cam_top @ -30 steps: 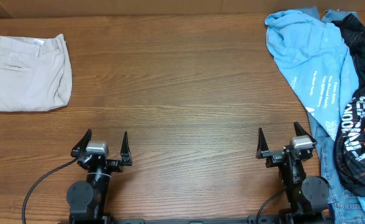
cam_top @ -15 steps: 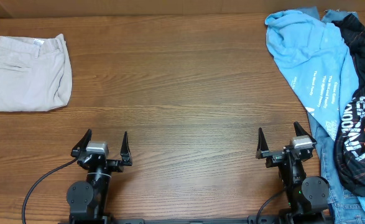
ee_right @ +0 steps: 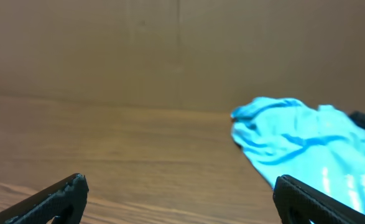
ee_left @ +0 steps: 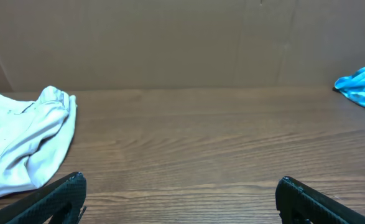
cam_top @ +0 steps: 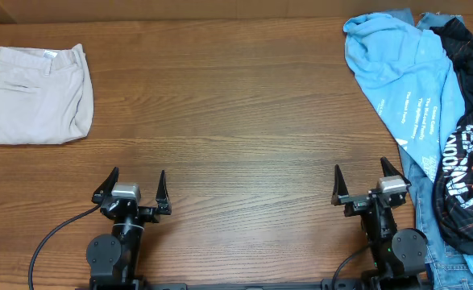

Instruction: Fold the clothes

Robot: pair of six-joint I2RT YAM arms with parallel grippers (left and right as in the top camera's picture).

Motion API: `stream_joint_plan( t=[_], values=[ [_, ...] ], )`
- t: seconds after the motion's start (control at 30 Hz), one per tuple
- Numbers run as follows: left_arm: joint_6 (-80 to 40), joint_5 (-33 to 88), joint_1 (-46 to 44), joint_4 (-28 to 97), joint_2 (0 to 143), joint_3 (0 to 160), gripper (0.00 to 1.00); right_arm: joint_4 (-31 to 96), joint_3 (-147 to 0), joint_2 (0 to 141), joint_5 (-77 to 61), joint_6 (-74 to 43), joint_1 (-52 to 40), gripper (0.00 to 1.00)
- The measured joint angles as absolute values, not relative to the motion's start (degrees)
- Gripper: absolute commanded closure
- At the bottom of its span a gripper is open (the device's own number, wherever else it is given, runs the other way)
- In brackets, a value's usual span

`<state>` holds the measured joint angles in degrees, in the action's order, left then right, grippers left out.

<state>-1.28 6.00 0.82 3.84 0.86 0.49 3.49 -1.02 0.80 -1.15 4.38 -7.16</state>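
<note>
Overhead view had the whole story. The black sports shirt [cam_top: 466, 153] was crumpled along the right edge of the table [cam_top: 236, 121]. It seemed to lie partly over a light-blue shirt [cam_top: 401, 68] that spread towards the far right corner, with what looked like denim [cam_top: 454, 262] poking out underneath at the near right. So the unfolded pile was all on the right, just beside the right arm and well apart from the left one.

Both grippers sat at the near edge. The left gripper [cam_top: 138, 173] and the right gripper [cam_top: 360, 167] each had their fingers spread wide apart with nothing between them. Both wrist views agreed, showing mostly bare wood and a brown cardboard wall [ee_left: 182, 43] between the black fingertips.

Handling-wise, the black shirt looked like thin, light, slick sports fabric. It would probably flop, slide on the wood and bunch up rather than hold a shape. Nothing fragile about it. Best bet was likely pinching a hem or shoulder edge, one corner per gripper, instead of grabbing the middle of the heap. Its edges were hard to pick out in the bundle, though, and part of it ran off the picture.

Main snag: the garments overlapped, so a pinch could easily catch the blue one too. The folded beige trousers [cam_top: 35, 93] sat at the far left, well out of the way, and the middle of the table had nothing on it.
</note>
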Motion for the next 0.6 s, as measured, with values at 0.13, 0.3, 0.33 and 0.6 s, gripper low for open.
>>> stream_joint_plan(
  t=[0.13, 0.3, 0.33, 0.6],
  values=[
    [-1.80, 6.00, 0.82, 3.84, 0.86, 0.49, 0.00, 0.89, -1.02, 0.78, -3.90, -0.84, -7.16, 0.00],
    [-4.58, 7.49, 0.82, 5.04, 0.86, 1.08, 0.00, 2.42, -1.61, 0.80, -5.63, -4.93, -7.16, 0.00],
    [-4.82, 7.99, 0.82, 6.09, 0.86, 1.63, 0.00, 3.75, -2.28, 0.80, -5.67, -5.32, -7.16, 0.00],
    [-4.27, 8.82, 0.82, 14.90, 1.98, 11.42, 0.00, 19.07, -15.09, 3.53, -2.83, -7.66, -7.16, 0.00]
  ],
)
